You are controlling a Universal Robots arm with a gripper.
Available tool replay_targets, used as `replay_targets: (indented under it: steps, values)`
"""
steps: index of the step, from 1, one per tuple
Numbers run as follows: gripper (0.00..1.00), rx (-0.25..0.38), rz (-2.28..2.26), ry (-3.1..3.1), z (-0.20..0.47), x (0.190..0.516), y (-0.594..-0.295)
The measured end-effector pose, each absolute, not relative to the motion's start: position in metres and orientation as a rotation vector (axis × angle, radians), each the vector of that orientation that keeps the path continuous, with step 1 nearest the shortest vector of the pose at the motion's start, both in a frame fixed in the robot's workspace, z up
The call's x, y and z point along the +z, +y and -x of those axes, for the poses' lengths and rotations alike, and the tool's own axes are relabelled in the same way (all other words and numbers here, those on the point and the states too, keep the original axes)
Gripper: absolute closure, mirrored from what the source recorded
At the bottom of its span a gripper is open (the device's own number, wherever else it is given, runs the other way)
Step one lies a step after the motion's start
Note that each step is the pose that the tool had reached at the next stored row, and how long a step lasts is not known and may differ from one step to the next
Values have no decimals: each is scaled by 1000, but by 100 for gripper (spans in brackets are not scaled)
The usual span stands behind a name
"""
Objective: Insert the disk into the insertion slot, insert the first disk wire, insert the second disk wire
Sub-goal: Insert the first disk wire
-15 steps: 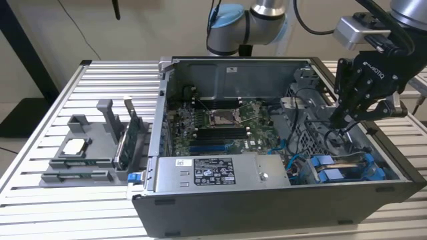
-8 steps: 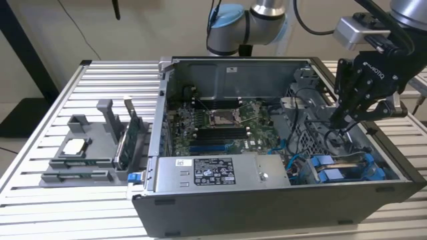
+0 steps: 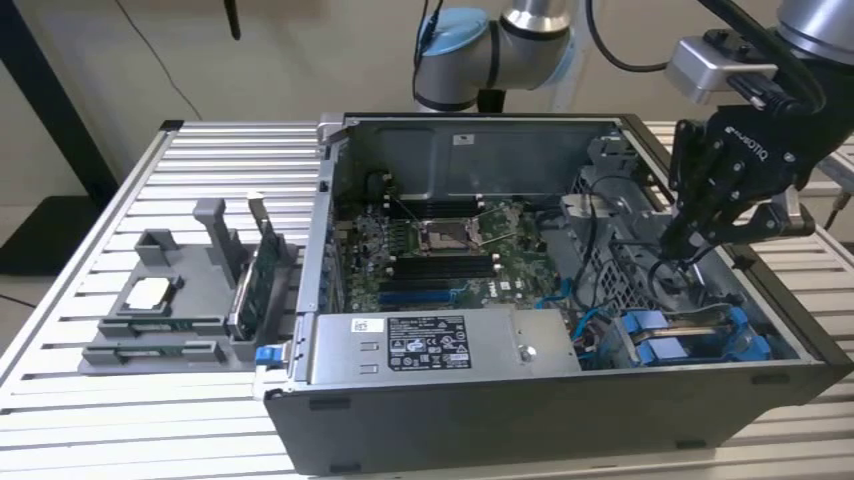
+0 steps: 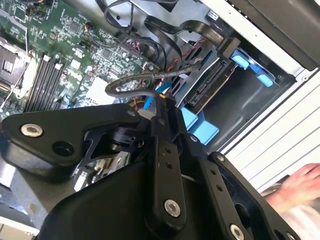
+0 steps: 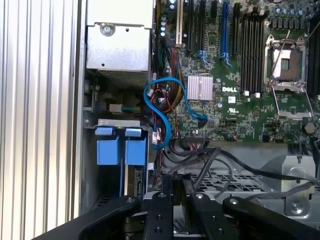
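Observation:
The disk (image 3: 678, 337) lies in its blue carrier inside the insertion slot (image 3: 605, 285), the perforated cage at the near corner of the case on the exterior view's right. Both wrist views show the carrier's blue tabs (image 5: 121, 151), and the disk's connector edge (image 4: 209, 86) faces into the case. My gripper (image 3: 678, 252) hangs just above the cage, a little behind the disk. Its fingers (image 5: 167, 192) are pressed together on a black disk wire (image 4: 150, 77) that loops away from the tips (image 4: 162, 102) towards the disk's connector edge.
A grey power-supply box (image 3: 441, 342) fills the case's front, with the motherboard (image 3: 441, 250) behind it. A blue cable (image 5: 165, 112) and other black cables lie beside the cage. A grey parts holder (image 3: 174, 300) stands on the slatted table at the exterior view's left. A person's hand (image 4: 300, 185) rests outside the case.

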State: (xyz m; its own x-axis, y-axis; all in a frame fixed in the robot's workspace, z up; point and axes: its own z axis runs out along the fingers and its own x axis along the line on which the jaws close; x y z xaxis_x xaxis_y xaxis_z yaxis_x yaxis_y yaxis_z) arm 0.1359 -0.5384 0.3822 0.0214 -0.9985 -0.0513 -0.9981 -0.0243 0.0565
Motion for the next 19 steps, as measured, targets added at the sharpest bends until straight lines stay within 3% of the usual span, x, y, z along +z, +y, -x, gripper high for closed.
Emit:
replay_targets:
  steps: [19]
  values:
    - [81,-117,-2243,-2192,-136,376,-540]
